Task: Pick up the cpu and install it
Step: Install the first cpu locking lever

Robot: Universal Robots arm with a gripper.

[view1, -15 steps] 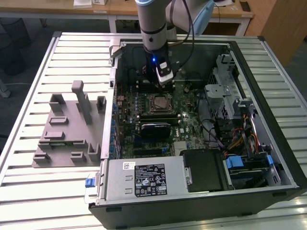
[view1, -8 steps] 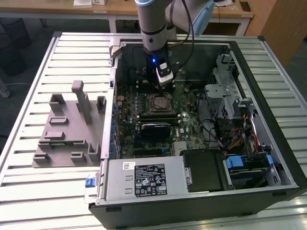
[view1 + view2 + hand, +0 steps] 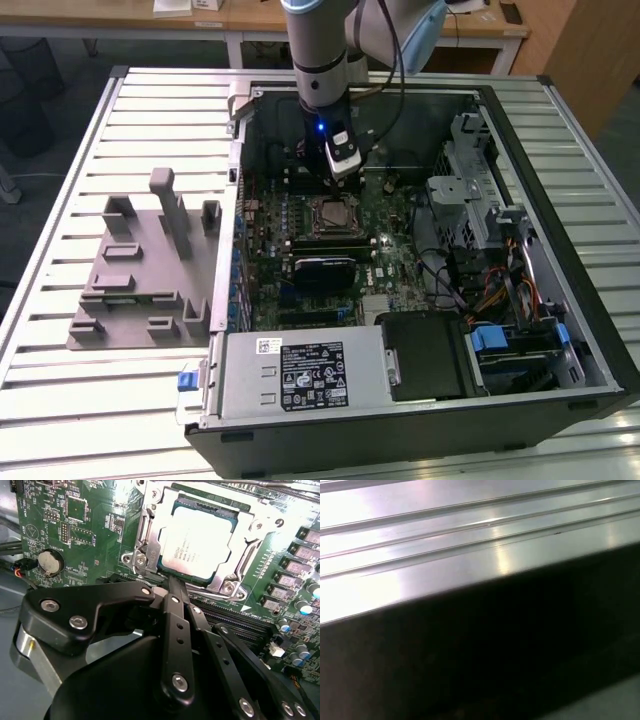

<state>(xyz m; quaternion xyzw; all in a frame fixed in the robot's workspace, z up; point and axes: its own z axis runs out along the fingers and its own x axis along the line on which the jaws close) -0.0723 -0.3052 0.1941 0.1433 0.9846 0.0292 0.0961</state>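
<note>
Cpu [image 3: 200,544] lies flat, metal top upward, inside the socket frame [image 3: 145,535] on the motherboard [image 3: 80,525]. Gripper [image 3: 175,582] sits just beside it, jaws seemingly together, holding nothing.

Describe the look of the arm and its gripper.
The arm is a silver-grey cylinder with a dark band, a small blue light and black cables alongside. The gripper is matte black, built from flat linkage bars pinned with silver screws, tapering to a narrow tip.

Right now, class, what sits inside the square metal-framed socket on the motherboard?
The cpu lies flat inside the socket frame, silvery top showing. Whatever is beneath the chip is covered. The claw hangs just beside the frame's edge.
</note>
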